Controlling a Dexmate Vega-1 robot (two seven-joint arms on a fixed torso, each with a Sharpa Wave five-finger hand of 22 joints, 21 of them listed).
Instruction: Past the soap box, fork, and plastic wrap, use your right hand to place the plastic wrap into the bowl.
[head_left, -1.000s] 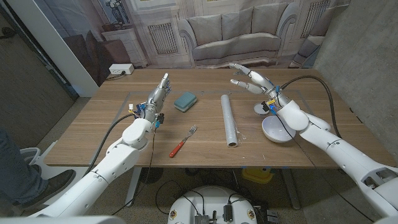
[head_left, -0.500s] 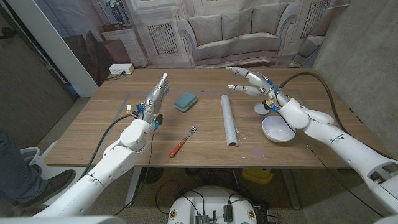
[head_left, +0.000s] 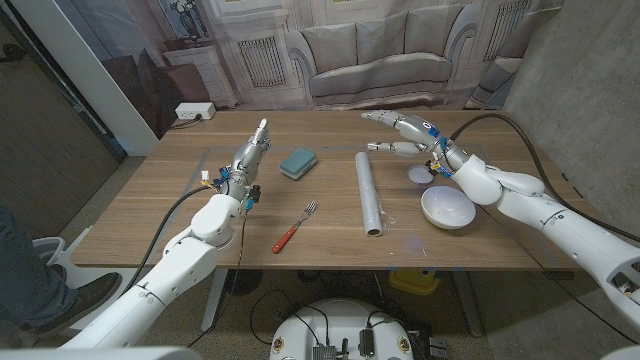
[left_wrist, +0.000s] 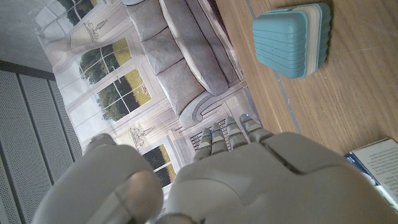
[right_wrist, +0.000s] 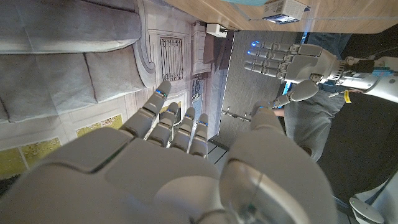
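The plastic wrap (head_left: 369, 191) is a long clear roll lying lengthwise at the table's middle. A white bowl (head_left: 447, 208) sits to its right. My right hand (head_left: 404, 134) hovers open above the table beyond the roll's far end, fingers spread and holding nothing. The teal soap box (head_left: 297, 162) lies left of the roll and shows again as the soap box (left_wrist: 292, 36) in the left wrist view. A red-handled fork (head_left: 294, 227) lies nearer the front. My left hand (head_left: 251, 155) stands with its fingers straight at the left, empty.
A small white disc (head_left: 419, 175) lies just behind the bowl. My left hand (right_wrist: 292, 59) shows across the table in the right wrist view. A printed backdrop of a sofa runs along the far edge. A person's leg and shoe (head_left: 40, 290) are at the left edge.
My right hand has moved left and slightly away from the bowl, toward the far end of the plastic wrap. The left hand and objects stay put.
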